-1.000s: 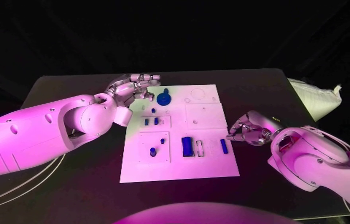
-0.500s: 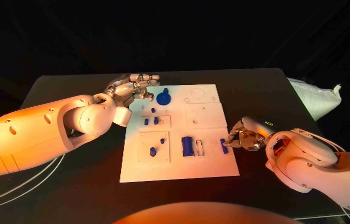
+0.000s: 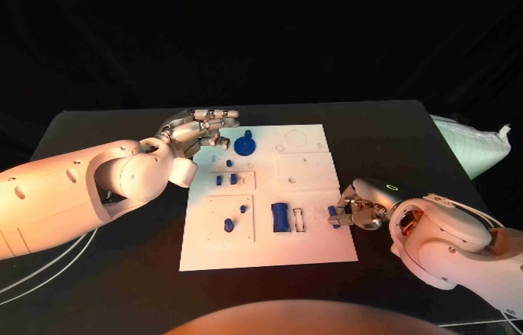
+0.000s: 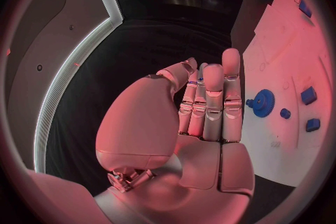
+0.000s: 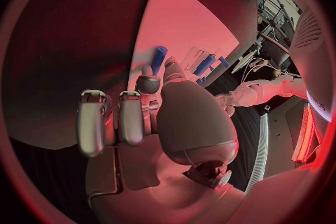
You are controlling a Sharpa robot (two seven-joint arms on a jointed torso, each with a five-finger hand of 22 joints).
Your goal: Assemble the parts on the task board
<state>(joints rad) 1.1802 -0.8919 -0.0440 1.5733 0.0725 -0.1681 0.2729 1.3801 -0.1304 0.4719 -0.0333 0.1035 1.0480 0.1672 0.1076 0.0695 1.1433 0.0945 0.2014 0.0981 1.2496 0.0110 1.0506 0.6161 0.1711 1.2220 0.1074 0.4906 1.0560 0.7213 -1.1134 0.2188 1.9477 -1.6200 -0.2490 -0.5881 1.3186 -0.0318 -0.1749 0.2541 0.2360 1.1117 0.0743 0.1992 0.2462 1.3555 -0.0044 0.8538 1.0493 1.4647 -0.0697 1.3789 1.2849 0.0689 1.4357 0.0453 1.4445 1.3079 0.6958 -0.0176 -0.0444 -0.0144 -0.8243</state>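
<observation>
White task board [image 3: 305, 248] is seen at the middle of the black surface [image 3: 109, 274], with small blue parts on it: a round geared part [image 3: 246, 147] near the far edge, a tall block [image 3: 280, 218] near the middle, and a short peg [image 3: 333, 218] at the right edge. The peg is between the right hand's fingers, not yet pinched. The left hand [image 3: 199, 129] is held beside the board's far left corner, fingers straight and together, holding nothing. A white bag [image 3: 475, 147] is seen off the surface's right side.

Left hand [image 4: 203, 123] empty, fingers straight and together, beside task board [image 4: 280, 140]; blue gear [image 4: 264, 103] and small blue parts [image 4: 308, 95] on board.
</observation>
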